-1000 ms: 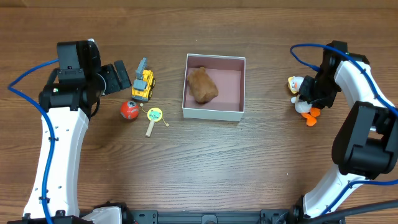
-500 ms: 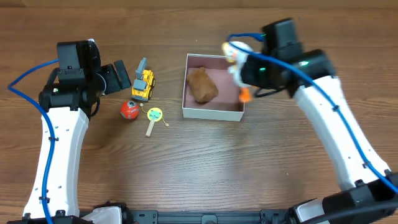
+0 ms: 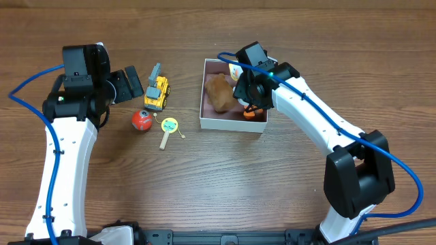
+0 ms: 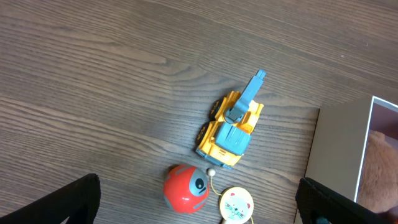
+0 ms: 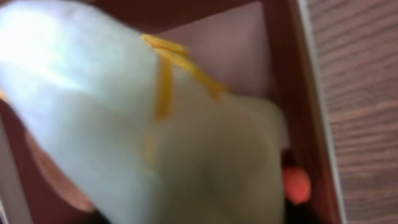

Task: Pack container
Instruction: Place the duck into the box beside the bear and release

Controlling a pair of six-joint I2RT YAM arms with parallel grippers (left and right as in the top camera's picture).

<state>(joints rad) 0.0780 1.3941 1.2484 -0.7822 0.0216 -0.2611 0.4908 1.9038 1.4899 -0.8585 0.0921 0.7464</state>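
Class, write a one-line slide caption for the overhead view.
Right gripper holds a white plush toy in the container, beside a brown plush.

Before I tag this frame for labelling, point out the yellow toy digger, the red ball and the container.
yellow toy digger [image 4: 229, 137]: left wrist view, on its blue and yellow body.
red ball [image 4: 180, 191]: left wrist view, on its red shell.
container [image 3: 231, 124]: overhead view, on its white near wall.

You have a matt, smooth wood-grain table [image 3: 218, 190]. The container [image 3: 231, 124] looks like matt card, white outside and dusty pink within. The brown toy [image 3: 221, 93] and white toy [image 5: 124, 124] are soft, fuzzy cloth, and the white one carries yellow stitching. The truck [image 4: 231, 132] and red ball [image 4: 185, 188] are glossy plastic. The arm shells [image 3: 65, 156] are smooth white plastic.
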